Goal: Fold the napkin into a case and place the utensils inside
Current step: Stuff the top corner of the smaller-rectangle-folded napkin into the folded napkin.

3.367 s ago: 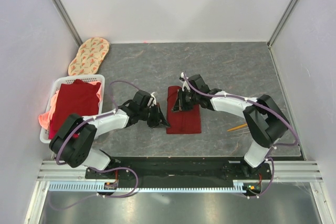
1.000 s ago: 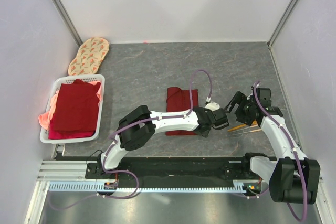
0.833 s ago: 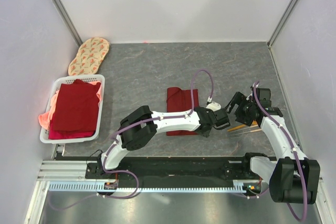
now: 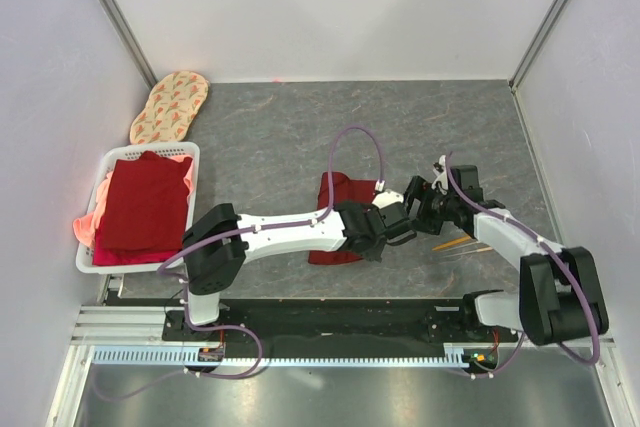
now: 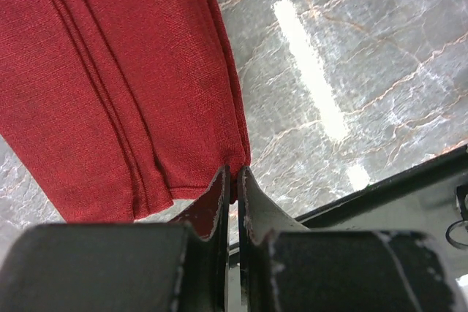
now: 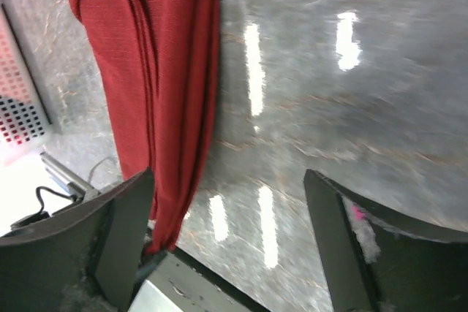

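Observation:
The dark red napkin [image 4: 338, 192] lies folded into a long strip at mid-table, with my left arm stretched across its middle. My left gripper [image 4: 383, 227] sits at the strip's right edge. In the left wrist view it [image 5: 235, 172] is shut on the corner of the napkin [image 5: 124, 85]. My right gripper [image 4: 420, 199] hovers just right of the strip, open and holding nothing. In the right wrist view its fingers [image 6: 124, 239] stand wide apart beside the napkin [image 6: 161, 71]. The utensils [image 4: 458, 243], orange-gold and silver, lie on the table under the right forearm.
A white basket [image 4: 103, 169] at the left holds a stack of red and salmon cloths [image 4: 140, 205]. An oval patterned mat [image 4: 168, 107] lies at the back left. White walls enclose the grey table, and a black rail [image 4: 330, 322] runs along its near edge.
My left gripper has shut on the napkin's right corner and drawn back left a little. My right gripper has swung left from over the utensils to beside the napkin, still open.

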